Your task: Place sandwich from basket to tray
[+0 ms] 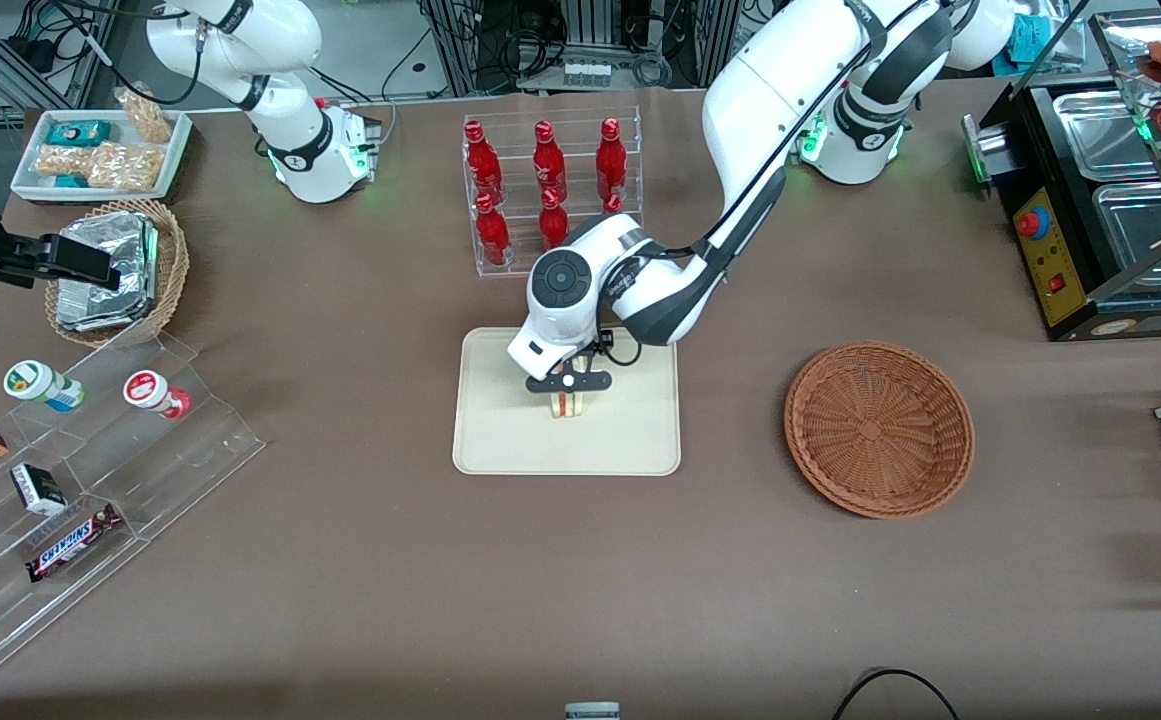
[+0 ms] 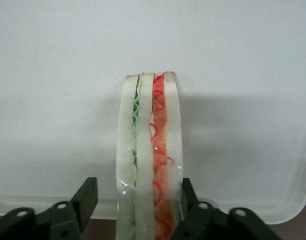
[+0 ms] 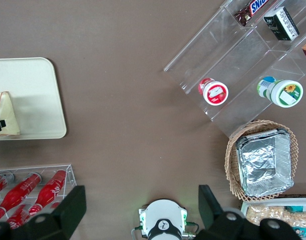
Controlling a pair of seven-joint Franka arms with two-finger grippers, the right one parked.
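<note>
The sandwich stands on edge on the cream tray, roughly at its middle. In the left wrist view the sandwich shows white bread with a green layer and an orange-red layer, resting on the tray. My left gripper hangs straight over it, and in the wrist view the gripper is open around the wedge: one finger stands clear of the bread, the other sits right at the bread's side. The reddish-brown basket lies empty toward the working arm's end of the table.
An acrylic rack of red bottles stands just farther from the front camera than the tray. Toward the parked arm's end are a clear stepped stand with snacks, a tan basket with foil packets and a white snack tray. A black appliance sits at the working arm's end.
</note>
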